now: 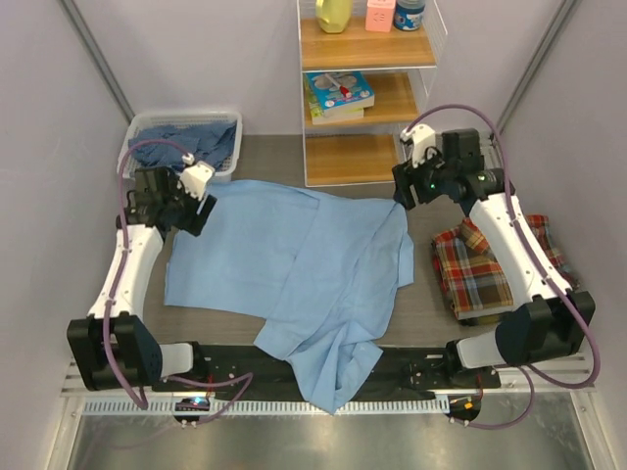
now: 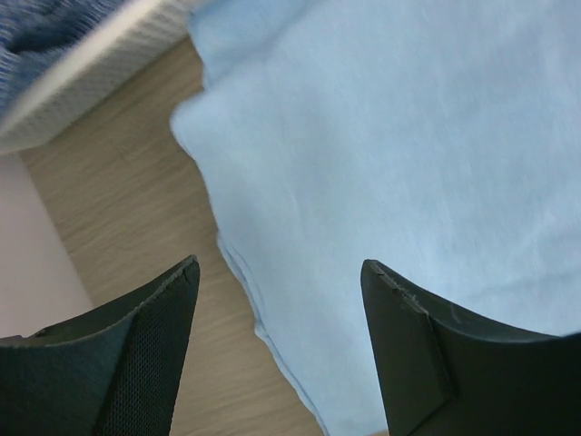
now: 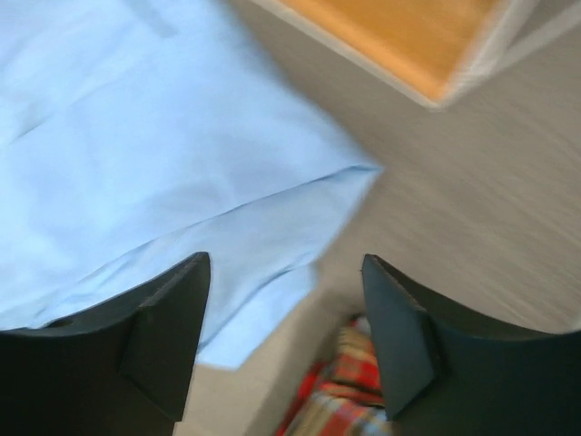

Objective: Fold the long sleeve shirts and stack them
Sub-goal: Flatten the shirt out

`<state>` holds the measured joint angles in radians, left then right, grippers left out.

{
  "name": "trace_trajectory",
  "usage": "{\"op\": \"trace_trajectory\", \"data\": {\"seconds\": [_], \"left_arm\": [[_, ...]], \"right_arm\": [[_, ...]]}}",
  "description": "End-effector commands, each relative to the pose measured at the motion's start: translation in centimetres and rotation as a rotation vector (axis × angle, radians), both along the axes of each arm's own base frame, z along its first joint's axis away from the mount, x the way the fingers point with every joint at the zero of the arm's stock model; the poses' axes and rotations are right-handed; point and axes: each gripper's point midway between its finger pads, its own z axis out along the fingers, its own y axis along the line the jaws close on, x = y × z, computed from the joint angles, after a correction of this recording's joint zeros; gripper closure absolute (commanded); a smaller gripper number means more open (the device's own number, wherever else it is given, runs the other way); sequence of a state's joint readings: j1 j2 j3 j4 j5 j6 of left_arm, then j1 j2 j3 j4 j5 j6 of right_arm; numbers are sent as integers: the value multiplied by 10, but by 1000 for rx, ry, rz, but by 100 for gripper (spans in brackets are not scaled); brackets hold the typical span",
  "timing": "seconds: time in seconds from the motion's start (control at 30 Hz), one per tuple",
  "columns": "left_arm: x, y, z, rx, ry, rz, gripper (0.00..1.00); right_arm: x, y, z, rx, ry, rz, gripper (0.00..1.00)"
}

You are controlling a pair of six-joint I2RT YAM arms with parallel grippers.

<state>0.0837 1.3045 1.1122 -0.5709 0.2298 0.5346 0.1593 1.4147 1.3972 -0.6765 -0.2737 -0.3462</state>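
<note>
Our left pincer [image 2: 280, 268] and right pincer [image 3: 286, 263] both gape wide, holding nothing, above the far corners of the light blue shirt [image 1: 294, 264]. It sprawls rumpled mid-worktop [image 1: 423, 313], drooping past 6 o'clock. We should smooth it flat before folding. The folded plaid shirt [image 1: 495, 264] waits at 3 o'clock.

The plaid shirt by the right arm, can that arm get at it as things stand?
Probably yes. The plaid shirt lies uncovered right of the light blue shirt, and the right gripper hangs open just past its far corner; only that arm's own forearm crosses above it.
</note>
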Motion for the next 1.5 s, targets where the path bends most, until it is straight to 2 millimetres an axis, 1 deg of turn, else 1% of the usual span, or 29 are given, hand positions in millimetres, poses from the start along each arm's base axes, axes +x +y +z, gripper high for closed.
{"op": "trace_trajectory", "data": {"seconds": [0.0, 0.03, 0.07, 0.13, 0.2, 0.23, 0.3, 0.37, 0.47, 0.53, 0.57, 0.6, 0.7, 0.77, 0.8, 0.83, 0.87, 0.9, 0.93, 1.0, 1.07, 1.1, 1.13, 1.2, 1.27, 1.3, 1.33, 1.43, 1.47], "left_arm": [[-48, -3, -61, 16, 215, -64, 29], [-51, -1, -74, 23, 252, -63, 29], [-57, 3, -85, 48, 285, -59, 31], [-62, 7, -101, 69, 336, -56, 33], [-75, 9, -120, 85, 409, -82, 37], [-82, 9, -127, 96, 441, -108, 37], [-96, 10, -139, 105, 491, -124, 39], [-119, 12, -151, 131, 580, -161, 43], [-157, 16, -161, 168, 682, -218, 49], [-174, 18, -160, 196, 699, -248, 50], [-183, 18, -154, 221, 691, -270, 51], [-195, 20, -156, 246, 710, -301, 51], [-212, 23, -148, 300, 712, -335, 53], [-210, 23, -143, 306, 696, -355, 53], [-213, 16, -142, 272, 708, -384, 54], [-205, 9, -133, 236, 688, -395, 54], [-211, -4, -130, 156, 731, -430, 53], [-191, -8, -115, 139, 674, -418, 52], [-180, -11, -109, 121, 644, -403, 50], [-140, -19, -93, 80, 519, -359, 45], [-114, -22, -85, 59, 451, -328, 41], [-99, -26, -91, 39, 450, -314, 41], [-85, -27, -87, 43, 429, -315, 41], [-69, -26, -107, 48, 478, -303, 41], [-59, -21, -119, 70, 505, -291, 44], [-56, -19, -125, 85, 513, -289, 45], [-61, -15, -139, 110, 559, -299, 47], [-75, -6, -157, 168, 619, -314, 52], [-90, 0, -165, 198, 668, -316, 54]], "right_arm": [[-82, 42, -60, 62, 343, 169, 34], [-91, 48, -74, 59, 395, 179, 36], [-95, 49, -85, 48, 428, 180, 41], [-109, 47, -118, 24, 523, 185, 46], [-118, 46, -140, 14, 575, 184, 49], [-119, 44, -154, 4, 598, 177, 49], [-119, 43, -167, -13, 617, 172, 50], [-118, 38, -185, -44, 650, 161, 50], [-119, 32, -206, -86, 684, 151, 53], [-121, 24, -216, -126, 700, 139, 55], [-119, 14, -221, -165, 699, 121, 56], [-118, 7, -223, -178, 701, 106, 57], [-110, -24, -227, -236, 699, 63, 59], [-98, -34, -222, -265, 665, 62, 59], [-91, -37, -218, -292, 635, 74, 59], [-80, -36, -210, -288, 600, 76, 59], [-75, -35, -207, -294, 587, 86, 59], [-64, -32, -196, -290, 557, 90, 59], [-61, -31, -191, -288, 549, 99, 59], [-56, -21, -174, -274, 521, 138, 58], [-63, -8, -159, -263, 502, 186, 58], [-66, 1, -152, -239, 489, 211, 58], [-71, 7, -149, -227, 489, 229, 58], [-90, 24, -146, -217, 495, 278, 57], [-102, 34, -152, -222, 505, 315, 57], [-115, 39, -163, -231, 536, 335, 57], [-120, 40, -170, -241, 552, 344, 57], [-132, 40, -197, -255, 599, 356, 58], [-131, 40, -202, -257, 597, 358, 57]]}}
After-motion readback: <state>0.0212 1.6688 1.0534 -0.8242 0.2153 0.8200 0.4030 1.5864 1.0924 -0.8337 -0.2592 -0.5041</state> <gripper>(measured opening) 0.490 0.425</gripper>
